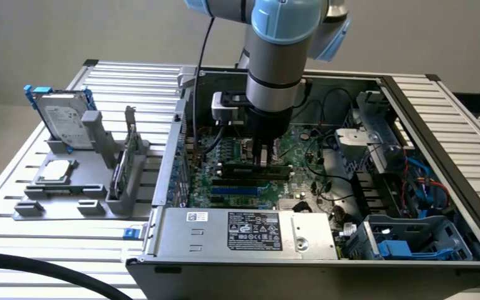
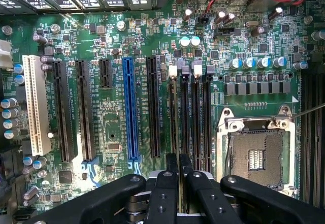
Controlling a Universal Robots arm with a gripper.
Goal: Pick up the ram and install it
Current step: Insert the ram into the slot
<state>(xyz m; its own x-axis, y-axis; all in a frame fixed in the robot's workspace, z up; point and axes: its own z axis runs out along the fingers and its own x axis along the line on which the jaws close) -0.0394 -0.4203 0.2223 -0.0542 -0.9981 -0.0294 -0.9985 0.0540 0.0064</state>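
The gripper (image 2: pixel 179 176) hangs low over the motherboard (image 2: pixel 111 107) inside the open computer case (image 1: pixel 440 112), its fingers (image 2: pixel 165 193) clamped on the ram (image 2: pixel 180 132), which stands on edge directly beneath them along the black memory slots (image 2: pixel 195 117). The step in hand looks like insertion; seating it calls for a straight, even press into one slot.

The ram (image 2: pixel 181 183), a thin dark stick held edge-on, apparently stands over the black memory slots (image 2: pixel 190 115).
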